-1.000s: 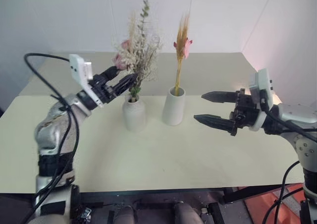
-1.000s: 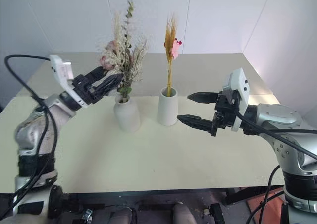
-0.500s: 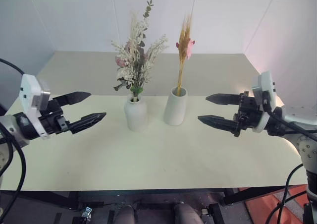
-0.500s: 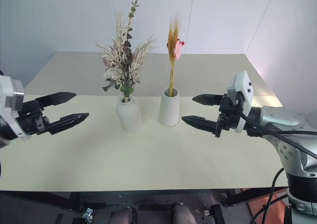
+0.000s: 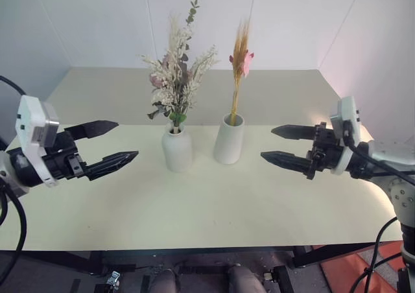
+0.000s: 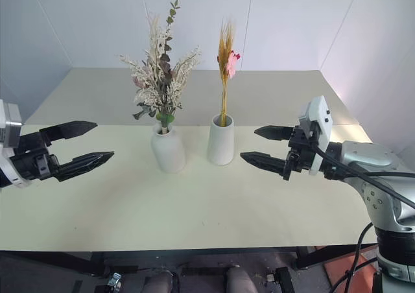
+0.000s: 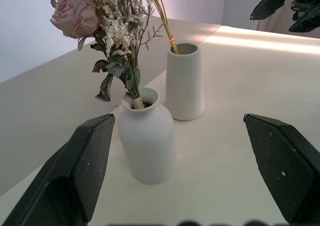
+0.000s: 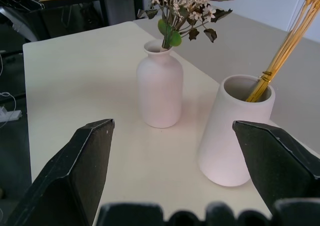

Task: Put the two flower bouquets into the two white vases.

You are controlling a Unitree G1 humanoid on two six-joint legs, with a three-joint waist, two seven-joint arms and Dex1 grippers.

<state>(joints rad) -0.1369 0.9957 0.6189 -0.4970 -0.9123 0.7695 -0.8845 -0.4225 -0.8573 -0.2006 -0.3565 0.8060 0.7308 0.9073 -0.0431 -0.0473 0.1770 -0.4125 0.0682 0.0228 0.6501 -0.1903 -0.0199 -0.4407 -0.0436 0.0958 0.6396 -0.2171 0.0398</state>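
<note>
Status: the left claw (image 5: 111, 142) has drawn back from the bushy bouquet (image 5: 176, 79) toward 9 o'clock and now hangs over the near-left part of the table (image 5: 194, 209), fingers spread wide and holding nothing. The right claw (image 5: 280, 144) has stayed at 3 o'clock, also spread wide and empty, well apart from both vases.

Position of task items:
- The bushy bouquet stands upright in the bottle-shaped vase (image 5: 177, 150), at table centre.
- The slim yellow bouquet (image 5: 239, 59) stands in the tapered vase (image 5: 228, 139), just beside the bottle-shaped vase at its 3 o'clock.

Assessment: with both bunches seated and the left claw clear of the blooms, the task appears complete; only retraction of the arms seems left.

View differences:
- The head views give the full height of both bouquets and the spacing of the claws.
- The left wrist view shows the stems entering the narrow neck and a large pink bloom close up.
- The right wrist view looks into the wide mouth of the tapered vase, where the yellow stalks lean against the rim
</note>
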